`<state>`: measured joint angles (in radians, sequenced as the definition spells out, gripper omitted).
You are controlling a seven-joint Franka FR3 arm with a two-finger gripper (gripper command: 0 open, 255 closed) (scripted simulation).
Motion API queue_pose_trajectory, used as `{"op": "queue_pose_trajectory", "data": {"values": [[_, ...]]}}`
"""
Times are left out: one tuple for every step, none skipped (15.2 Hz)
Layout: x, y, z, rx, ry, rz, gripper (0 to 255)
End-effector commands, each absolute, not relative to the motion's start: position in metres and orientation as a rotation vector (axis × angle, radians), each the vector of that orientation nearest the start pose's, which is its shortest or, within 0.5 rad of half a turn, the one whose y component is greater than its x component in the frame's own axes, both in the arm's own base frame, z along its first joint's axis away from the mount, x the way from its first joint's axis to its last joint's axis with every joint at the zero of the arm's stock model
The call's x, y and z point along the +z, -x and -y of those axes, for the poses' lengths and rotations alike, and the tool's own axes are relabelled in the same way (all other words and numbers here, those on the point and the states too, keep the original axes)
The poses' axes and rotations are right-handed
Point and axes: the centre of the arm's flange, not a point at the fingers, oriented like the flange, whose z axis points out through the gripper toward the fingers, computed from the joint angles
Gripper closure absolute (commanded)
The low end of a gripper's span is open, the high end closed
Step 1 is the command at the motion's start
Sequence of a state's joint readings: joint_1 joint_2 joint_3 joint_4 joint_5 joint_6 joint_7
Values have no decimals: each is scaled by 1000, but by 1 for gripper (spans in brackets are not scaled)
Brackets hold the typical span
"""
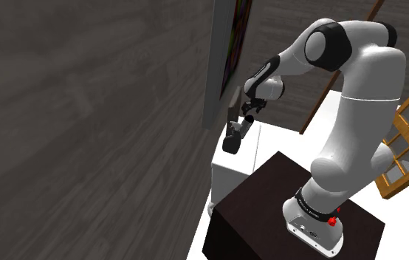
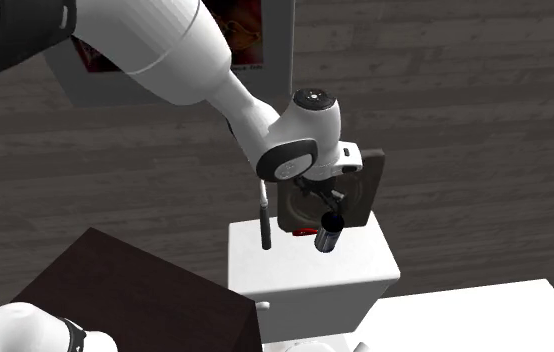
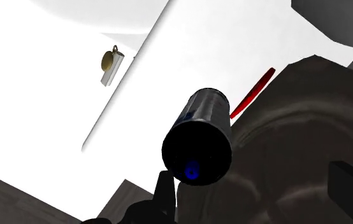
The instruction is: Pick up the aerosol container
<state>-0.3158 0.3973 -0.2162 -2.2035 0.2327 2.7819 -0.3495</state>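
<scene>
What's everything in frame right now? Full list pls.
aerosol can: 1, dark, blue spot on end, at the hand
tank: 1, white, below the can
small object: 1, gold and silver, beyond the tank's front edge
slab: 1, dark brown, atop the tank's back
strip: 1, red, by the slab
framed picture: 1, grey frame, on the wall
lattice: 1, orange-brown, shoulder view's right
stand: 1, dark brown, beside the tank
arm: 1, white, dark joints
hand: 1, black, above the tank

A white toilet tank's flat lid (image 2: 365, 262) lies below the gripper (image 2: 331, 222). Just beyond the gripper a dark brown framed piece (image 2: 363, 190) stands on the lid. A thin red item (image 2: 305, 231) lies at its foot.
</scene>
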Motion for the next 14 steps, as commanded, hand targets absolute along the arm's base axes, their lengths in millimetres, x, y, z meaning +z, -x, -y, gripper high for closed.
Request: {"op": "queue_pose_trajectory", "data": {"values": [[203,-495,321,-319,3135,-607,0],[195,-499,330,-328,3133,-618,0],[190,-502,336,-334,3132,-625,0],[185,-502,336,-334,3132,-625,0],[179,-502,336,-334,3132,-625,0],[174,-502,336,-334,3132,-625,0],[169,-502,336,-334,3132,-625,0],[163,-502,336,-334,3132,-625,0],[158,-502,336,-334,3132,-625,0],[153,-502,336,-334,3132,-625,0],[150,-502,336,-334,3132,-625,0],[150,-502,336,-334,3132,-625,0],[150,-501,336,-334,3132,-625,255],[150,-501,336,-334,3132,-625,255]]}}
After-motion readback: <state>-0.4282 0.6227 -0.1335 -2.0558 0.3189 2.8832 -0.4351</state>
